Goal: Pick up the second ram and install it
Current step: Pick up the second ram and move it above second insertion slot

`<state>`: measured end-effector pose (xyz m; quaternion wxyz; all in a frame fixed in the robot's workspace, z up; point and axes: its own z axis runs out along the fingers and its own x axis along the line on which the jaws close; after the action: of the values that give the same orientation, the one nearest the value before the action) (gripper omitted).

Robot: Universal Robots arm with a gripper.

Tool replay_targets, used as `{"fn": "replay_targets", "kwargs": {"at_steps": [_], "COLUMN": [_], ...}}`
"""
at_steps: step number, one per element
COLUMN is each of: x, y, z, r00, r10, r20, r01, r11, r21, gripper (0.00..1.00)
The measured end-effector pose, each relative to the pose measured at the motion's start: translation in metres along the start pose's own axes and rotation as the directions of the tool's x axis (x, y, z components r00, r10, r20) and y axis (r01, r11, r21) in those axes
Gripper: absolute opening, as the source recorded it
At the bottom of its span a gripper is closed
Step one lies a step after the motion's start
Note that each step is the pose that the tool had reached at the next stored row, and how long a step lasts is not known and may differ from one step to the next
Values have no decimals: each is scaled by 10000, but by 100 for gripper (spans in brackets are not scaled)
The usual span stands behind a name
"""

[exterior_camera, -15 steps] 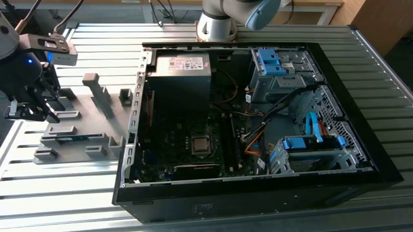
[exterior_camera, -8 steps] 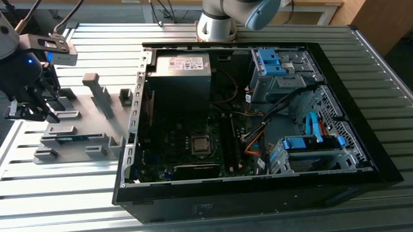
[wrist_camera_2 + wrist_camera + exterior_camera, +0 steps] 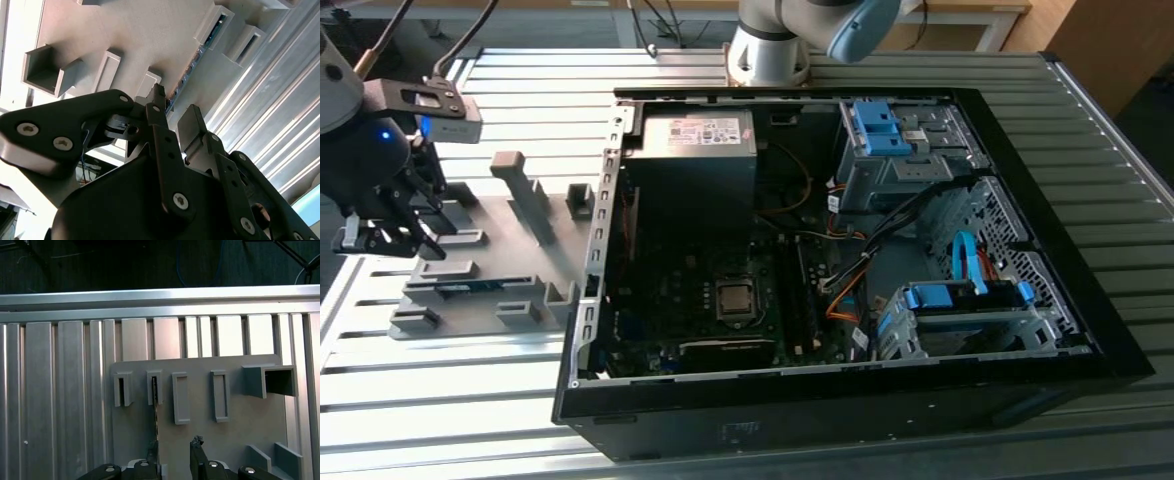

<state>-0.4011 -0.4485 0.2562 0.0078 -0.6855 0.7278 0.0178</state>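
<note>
The second ram (image 3: 154,412) is a thin dark stick standing on edge in the slots of the grey holder tray (image 3: 240,415). In the second wrist view the ram (image 3: 192,62) shows as a dark strip with a blue-green board edge. In the exterior view the ram (image 3: 464,287) lies along the tray's near side. My gripper (image 3: 175,447) hovers over the tray with its fingers apart and nothing between them. One fingertip (image 3: 153,450) lines up with the ram's end, and the other stands to the side. The gripper (image 3: 384,232) is at the tray's end on the exterior view's left.
An open black computer case (image 3: 854,260) lies to the exterior view's right of the tray (image 3: 494,255), with the motherboard and its long black slots (image 3: 797,290) inside. Blue drive cages sit at its far side. The ribbed metal table (image 3: 440,350) surrounds both.
</note>
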Motion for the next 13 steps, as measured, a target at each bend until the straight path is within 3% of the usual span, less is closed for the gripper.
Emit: {"fn": "replay_targets", "kwargs": {"at_steps": [13], "x": [3], "y": [-2], "z": [57], "r00": [10000], "r10": [-2], "r20": [0], "r01": [2], "r11": [10000], "r21": [6], "gripper": [38]}}
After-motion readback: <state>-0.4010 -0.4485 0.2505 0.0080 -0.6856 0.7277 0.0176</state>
